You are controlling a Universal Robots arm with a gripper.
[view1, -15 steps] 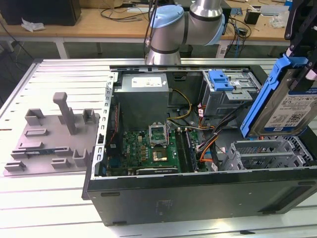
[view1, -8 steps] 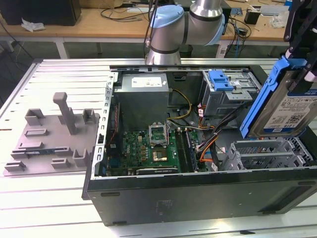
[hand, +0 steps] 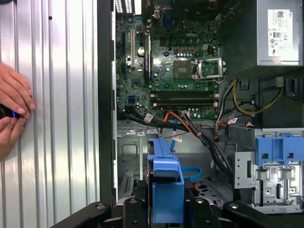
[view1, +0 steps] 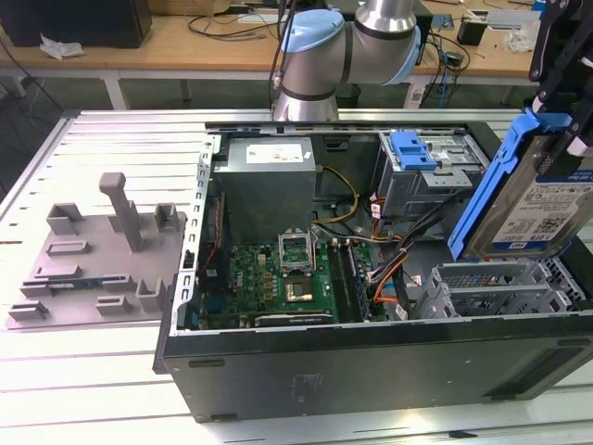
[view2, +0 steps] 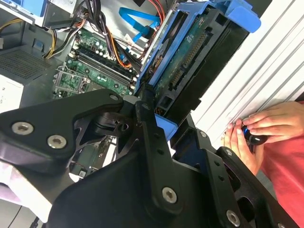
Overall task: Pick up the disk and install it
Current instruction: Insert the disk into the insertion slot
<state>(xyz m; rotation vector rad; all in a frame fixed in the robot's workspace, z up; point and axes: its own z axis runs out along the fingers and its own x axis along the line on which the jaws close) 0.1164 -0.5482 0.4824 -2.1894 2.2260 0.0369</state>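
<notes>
The disk point(view1: 542, 199) is a silver drive with a white-and-blue label in a blue plastic carrier rail. It hangs tilted, nearly on edge, over the silver drive bays point(view1: 500, 283) at the exterior view's right end of the open computer case. My gripper point(view1: 559, 88) comes down from above and is shut on the disk's upper end. In the second wrist view the disk point(view2: 194, 61) runs edge-on away from my gripper point(view2: 159, 121). In the first wrist view the blue carrier point(hand: 166, 187) sits between the black fingers point(hand: 135, 209), above the case floor.
The open case point(view1: 371, 366) holds a motherboard point(view1: 287, 278), a grey power supply point(view1: 269, 181), cable bundles point(view1: 389, 250) and a metal drive cage with a blue latch piece point(view1: 412, 148). A grey fixture point(view1: 102, 250) lies on the slatted table. A person's hands point(hand: 12, 111) rest beside the case.
</notes>
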